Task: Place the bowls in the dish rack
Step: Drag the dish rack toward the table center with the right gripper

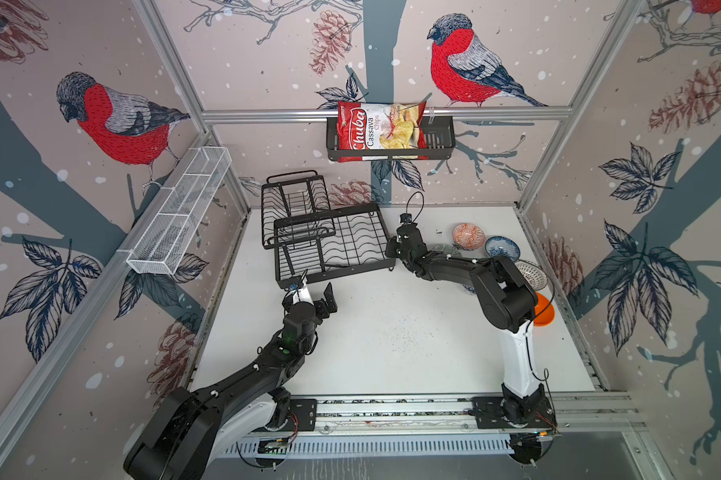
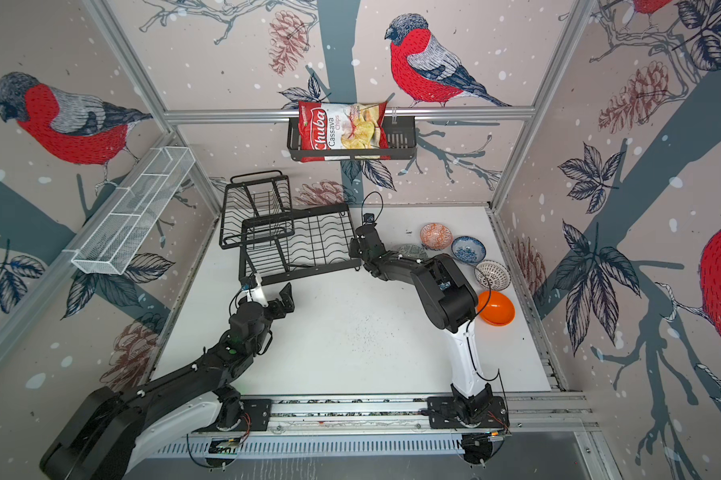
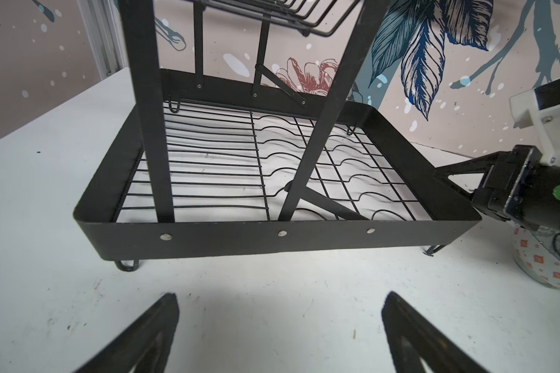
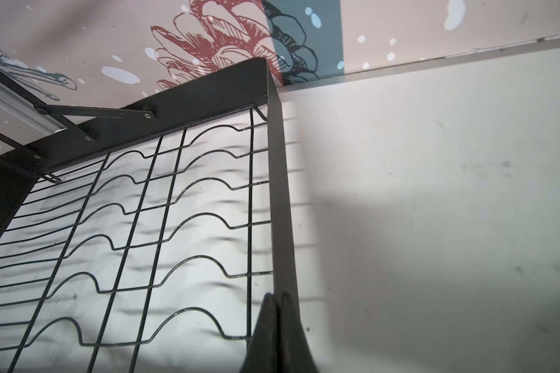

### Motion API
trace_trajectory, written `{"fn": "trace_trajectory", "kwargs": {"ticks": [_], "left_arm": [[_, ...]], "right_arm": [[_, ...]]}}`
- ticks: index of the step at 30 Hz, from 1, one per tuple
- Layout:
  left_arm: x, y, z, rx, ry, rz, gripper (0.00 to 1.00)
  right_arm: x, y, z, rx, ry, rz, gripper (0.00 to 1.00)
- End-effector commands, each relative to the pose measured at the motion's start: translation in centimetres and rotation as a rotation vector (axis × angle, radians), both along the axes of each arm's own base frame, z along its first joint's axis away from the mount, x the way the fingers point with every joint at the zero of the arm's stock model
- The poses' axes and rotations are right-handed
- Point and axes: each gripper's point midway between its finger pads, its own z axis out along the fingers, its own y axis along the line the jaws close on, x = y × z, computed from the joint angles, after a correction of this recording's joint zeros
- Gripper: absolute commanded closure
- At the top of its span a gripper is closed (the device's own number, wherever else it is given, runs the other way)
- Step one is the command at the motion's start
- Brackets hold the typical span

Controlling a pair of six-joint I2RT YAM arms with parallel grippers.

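1. The only readable thing I can spot is on the chips bag [image 1: 379, 126] [image 2: 342, 129]. It says "Chuba" in big white script on the red part, clear in both top views.
2. Same bag, right beside the brand: "Cassava Chips" in darker letters on the pale part.
3. The lettering runs sideways up the bag, which sits in the black basket [image 1: 439, 139] hung on the back wall.
4. The bag's smaller print is too tiny to make out.

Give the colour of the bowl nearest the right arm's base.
The bowl is plain glossy orange, shown best in a top view.
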Motion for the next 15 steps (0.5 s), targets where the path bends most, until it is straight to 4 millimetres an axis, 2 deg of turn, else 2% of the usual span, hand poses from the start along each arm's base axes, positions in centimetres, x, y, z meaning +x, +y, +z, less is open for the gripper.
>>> {"fn": "trace_trajectory", "kwargs": {"ticks": [1,8,15], "left_arm": [[0.4,-1.0,0.9,-0.031,-0.028,-0.04,0.02],[0.9,-2.1,0.2,-0.034,0.015,-0.084,0.01],[1.0,-1.7,-0.3,-0.042,0.022,-0.054,0.02]], "right_arm": [[-2.1,-4.4,-3.3,-0.098,0.127,-0.155,1.0],[-3.7,-7.0,-3.2,-0.115,0.134,-0.206,1.0],[-4.0,-7.2,-1.7,-0.127,0.126,-0.182,0.99]]}}
